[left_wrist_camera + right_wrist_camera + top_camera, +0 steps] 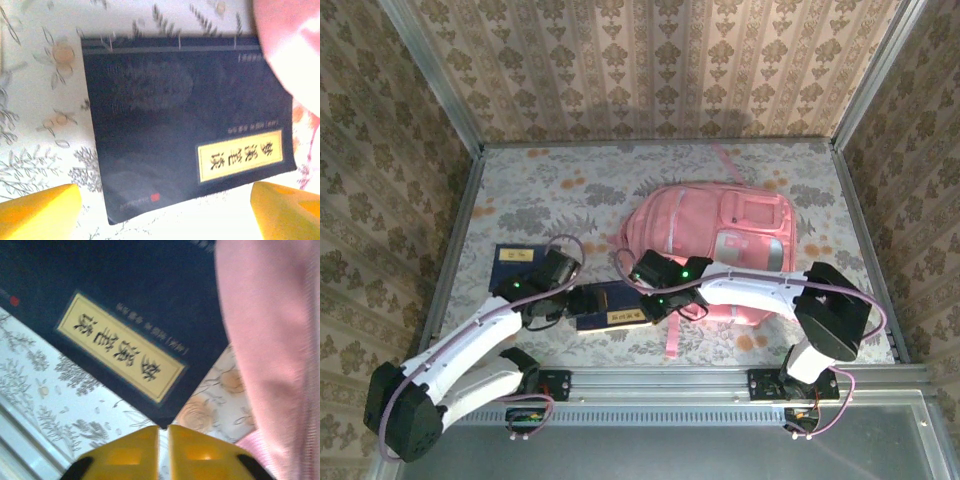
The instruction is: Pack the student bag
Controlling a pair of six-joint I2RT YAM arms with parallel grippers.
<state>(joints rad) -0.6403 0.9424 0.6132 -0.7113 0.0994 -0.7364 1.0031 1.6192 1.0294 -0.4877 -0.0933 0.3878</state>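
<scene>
The student bag (720, 245), a large pink backpack with pale panels, lies flat at the middle right of the table; its pink fabric (270, 340) fills the right side of the right wrist view. A dark blue book (611, 306) with a yellow title label (240, 155) lies by the bag's near-left corner, between my two grippers. My left gripper (165, 220) hovers open at the book's left end, one yellow finger (42, 212) on each side of the view. My right gripper (163, 450) is shut, and the book's corner (162, 422) meets the seam between its tips; I cannot tell whether it is pinched.
A second dark blue book (519, 262) lies on the flowered tablecloth to the left. A loose pink strap (672, 335) trails from the bag toward the near metal rail (660, 380). Patterned walls close in the table on three sides.
</scene>
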